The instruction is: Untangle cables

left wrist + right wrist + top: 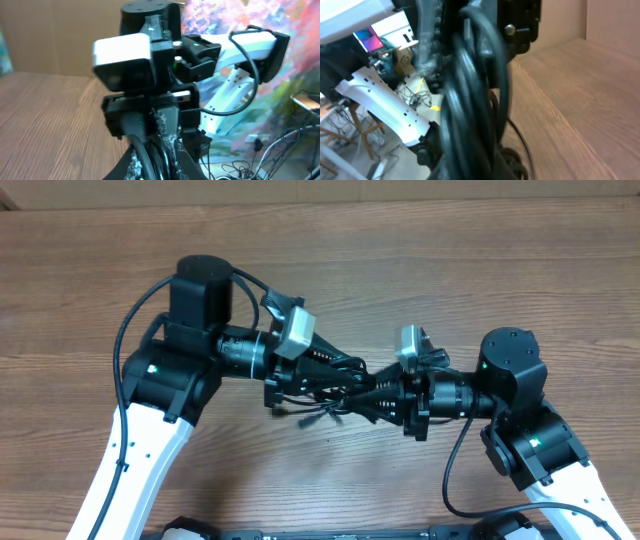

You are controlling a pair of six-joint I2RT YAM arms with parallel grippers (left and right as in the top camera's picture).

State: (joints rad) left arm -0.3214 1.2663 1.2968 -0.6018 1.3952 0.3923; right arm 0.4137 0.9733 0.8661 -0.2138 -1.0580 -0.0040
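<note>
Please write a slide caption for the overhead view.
Left gripper and right gripper meet above brown wooden table, both gripping tangled thin black cables.

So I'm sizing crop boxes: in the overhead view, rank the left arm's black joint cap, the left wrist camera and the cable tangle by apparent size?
1. black joint cap, clearly largest.
2. cables, probably; their edges are hard to trace, so second place is unsure.
3. left wrist camera, smallest or close to the tangle.
</note>
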